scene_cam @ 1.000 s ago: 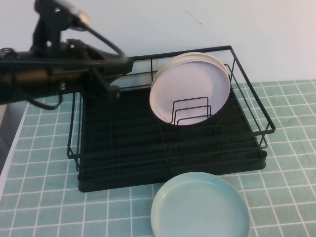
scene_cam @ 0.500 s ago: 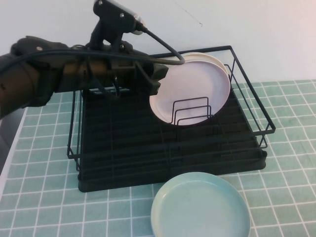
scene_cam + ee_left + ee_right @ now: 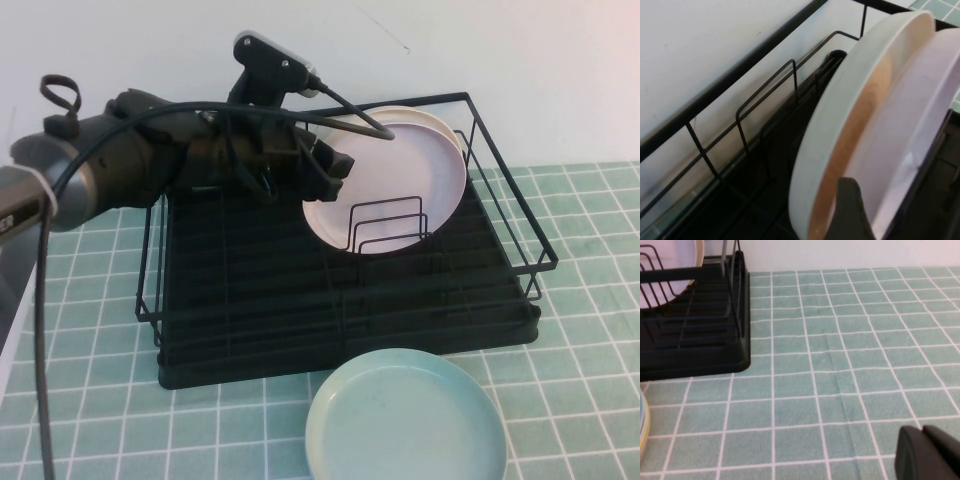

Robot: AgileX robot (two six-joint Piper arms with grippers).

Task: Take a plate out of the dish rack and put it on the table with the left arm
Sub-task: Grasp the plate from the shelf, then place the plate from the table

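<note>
From the high view, the black left gripper (image 3: pixel 335 165) is seen with fingers spread at the round pale pink plastic plate (image 3: pixel 395 190), upright near the black wire dish rack's (image 3: pixel 350 300) far right corner; a second earlier it was clenched, farther left. In the left wrist view, one finger (image 3: pixel 855 210) apparently sits between the pink plate and cream-white plate (image 3: pixel 840 130); clamping comes next. The right wrist view shows the right gripper (image 3: pixel 927 455) closed above the pale green tiled table (image 3: pixel 840 365).

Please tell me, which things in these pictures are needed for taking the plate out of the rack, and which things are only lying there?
For the job:
- pink plate, upright in the rack
- dish rack
- table
- left gripper, open at the pink plate's edge

Just there:
- cream-white plate, behind the pink one
- mint-blue plate, on the table in front of the rack
- right gripper, low over the table
</note>
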